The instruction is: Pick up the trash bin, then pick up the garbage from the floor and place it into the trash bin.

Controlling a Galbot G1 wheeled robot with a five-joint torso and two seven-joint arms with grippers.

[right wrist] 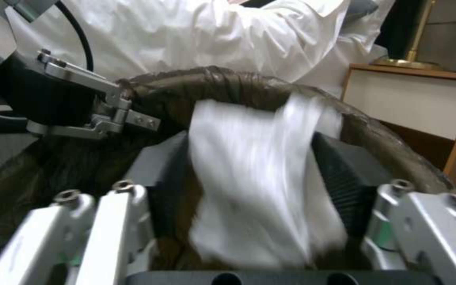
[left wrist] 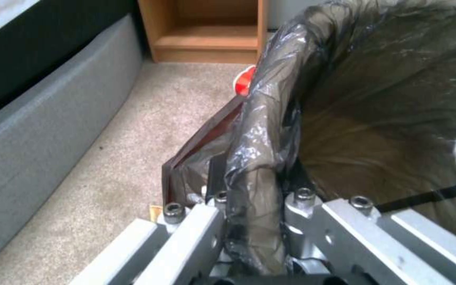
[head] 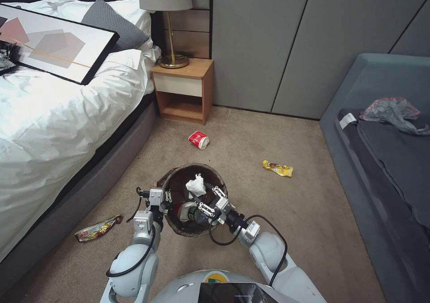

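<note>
The trash bin (head: 178, 174), brown with a dark brown bag over its rim, is held up in front of me. My left gripper (head: 162, 198) is shut on the bagged rim (left wrist: 259, 158) of the trash bin. My right gripper (head: 209, 196) hangs over the bin mouth, open, with a white tissue (right wrist: 259, 178) loose between its fingers (right wrist: 344, 178). A bottle with a green label (head: 193, 213) lies inside. On the carpet lie pieces of garbage: a red-and-white cup (head: 199, 140), a yellow wrapper (head: 278, 168) and a red-yellow wrapper (head: 96, 229).
A bed (head: 53, 128) with a framed picture (head: 53, 43) runs along the left. A wooden nightstand (head: 182, 90) with a lamp (head: 166, 7) stands behind the cup. A grey sofa (head: 385, 159) on the right carries a grey-pink plastic bag (head: 394, 112).
</note>
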